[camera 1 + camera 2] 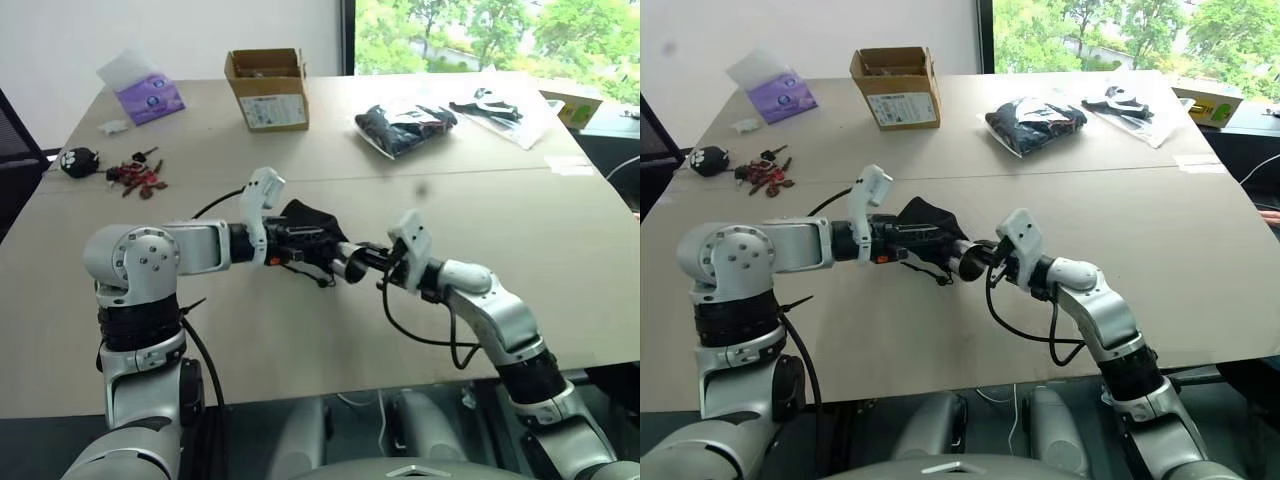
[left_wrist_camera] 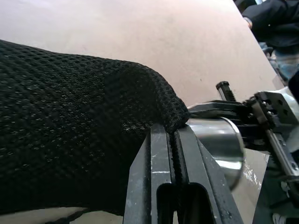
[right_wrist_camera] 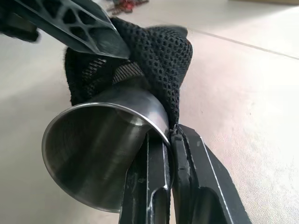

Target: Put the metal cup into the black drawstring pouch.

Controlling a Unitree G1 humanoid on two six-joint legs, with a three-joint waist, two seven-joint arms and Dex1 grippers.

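left pincer (image 2: pixel 174 163) clamps black drawstring pouch (image 1: pixel 305 222) edge | right pincer (image 3: pixel 170 154) grips metal cup (image 3: pixel 100 154) rim | cup base-first at pouch mouth, axis into it (partly in) | over bench (image 1: pixel 560 260)

Metal cup (image 3: pixel 100 158): shiny steel, tapered, no handle, lying roughly level above the desk's near middle, narrow base already inside the pouch mouth, open rim still outside. Black drawstring pouch (image 1: pixel 305 222): soft mesh fabric, bunched, held off the desk surface, its mouth draped over the cup's base.

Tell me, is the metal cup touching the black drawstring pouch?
Touching. In the right wrist view, the metal cup has its closed end inside the mouth of the black drawstring pouch.
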